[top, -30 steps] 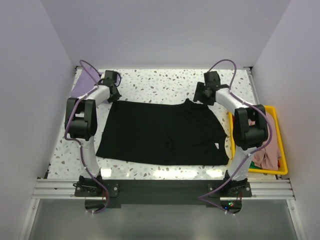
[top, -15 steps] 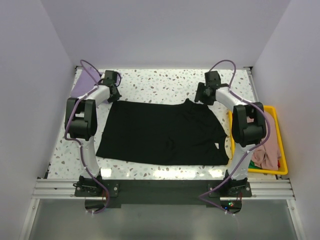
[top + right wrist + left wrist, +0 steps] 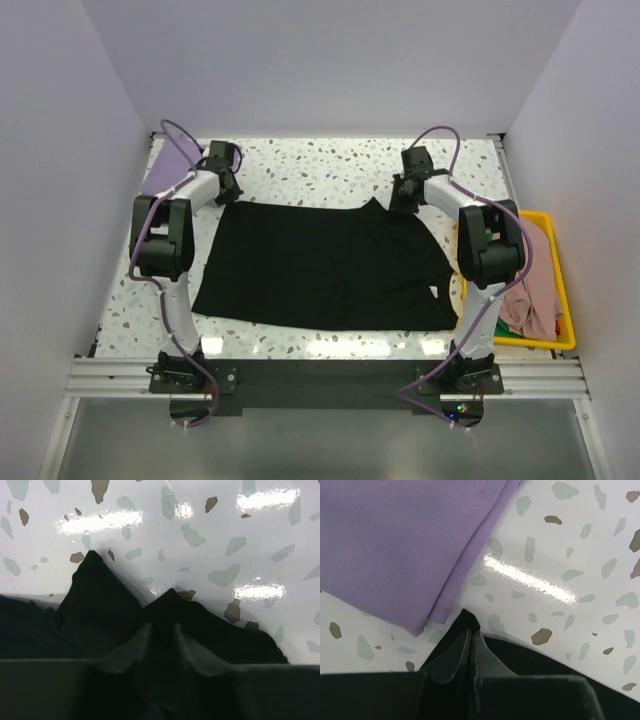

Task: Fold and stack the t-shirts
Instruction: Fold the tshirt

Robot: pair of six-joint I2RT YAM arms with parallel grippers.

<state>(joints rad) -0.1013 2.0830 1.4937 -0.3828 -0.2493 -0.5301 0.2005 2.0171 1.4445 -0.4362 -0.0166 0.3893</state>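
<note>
Two corners of the black t-shirt [image 3: 320,265] are what you are after right now, the two on its far edge, one at each set of fingers. Your left fingers [image 3: 466,650] are pressed together on one corner, and a small black tip of cloth pokes out just past them. Just beside that tip, on the far side of the fingers, lies the purple t-shirt [image 3: 395,540], flat on the worktop [image 3: 560,540]. Your right fingers [image 3: 402,192] sit on the other far corner. In the right wrist view they stand a little apart with black cloth humped up between them. I cannot tell if they have a real hold on it or not. The rest of the black t-shirt lies spread out flat behind both sets of fingers, back toward the arm bases. Off to the outer side of your right arm sits the yellow bin [image 3: 563,290] with a pink t-shirt [image 3: 535,300] in it. I think this is the start of the first fold: grab the far edge, then bring it over. For the next move, you need to make sure the right fingers pinch the cloth tight. Then lift both corners together, at the same height, and carry them back over the shirt toward the near edge. Go slow and even, or one corner could slip out, or the purple t-shirt could get dragged along.
</note>
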